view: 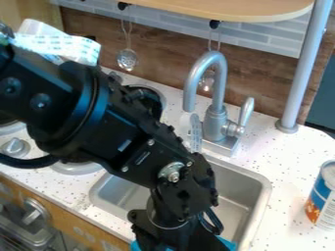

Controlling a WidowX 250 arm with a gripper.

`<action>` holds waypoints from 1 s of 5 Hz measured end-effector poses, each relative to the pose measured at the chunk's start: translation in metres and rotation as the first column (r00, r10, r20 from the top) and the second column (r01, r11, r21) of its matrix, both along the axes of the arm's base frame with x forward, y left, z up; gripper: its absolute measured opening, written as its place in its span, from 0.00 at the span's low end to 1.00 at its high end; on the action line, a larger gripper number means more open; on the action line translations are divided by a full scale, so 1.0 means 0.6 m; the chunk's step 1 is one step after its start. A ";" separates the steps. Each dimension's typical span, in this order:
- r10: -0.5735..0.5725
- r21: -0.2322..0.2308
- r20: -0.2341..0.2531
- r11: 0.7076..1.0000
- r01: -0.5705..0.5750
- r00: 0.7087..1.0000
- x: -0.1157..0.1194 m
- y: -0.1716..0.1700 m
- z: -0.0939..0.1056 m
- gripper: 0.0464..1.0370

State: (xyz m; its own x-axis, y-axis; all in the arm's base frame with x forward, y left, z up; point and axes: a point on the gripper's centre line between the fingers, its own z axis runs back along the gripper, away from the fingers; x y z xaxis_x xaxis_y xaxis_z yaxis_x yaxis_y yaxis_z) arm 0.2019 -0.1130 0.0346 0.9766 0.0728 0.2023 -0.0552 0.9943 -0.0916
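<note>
Blk pincer (178,236) is at near edge, approx ctr, over near part of sink (266,190). Can't tell if it's clenched, released or grasping smth. Blue thing (227,243) peeks out L & R, right by pincer; contact unclear. Tap (214,125) at far side of sink; can (323,196) well to R on counter (291,157).

Toy kitchen: sink (245,208), curved faucet (220,83), stove knobs (14,147), hanging slotted spoon (127,59).
</note>
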 end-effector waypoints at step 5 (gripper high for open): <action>0.068 0.016 0.017 0.998 -0.069 0.998 0.110 0.010 -0.110 0.96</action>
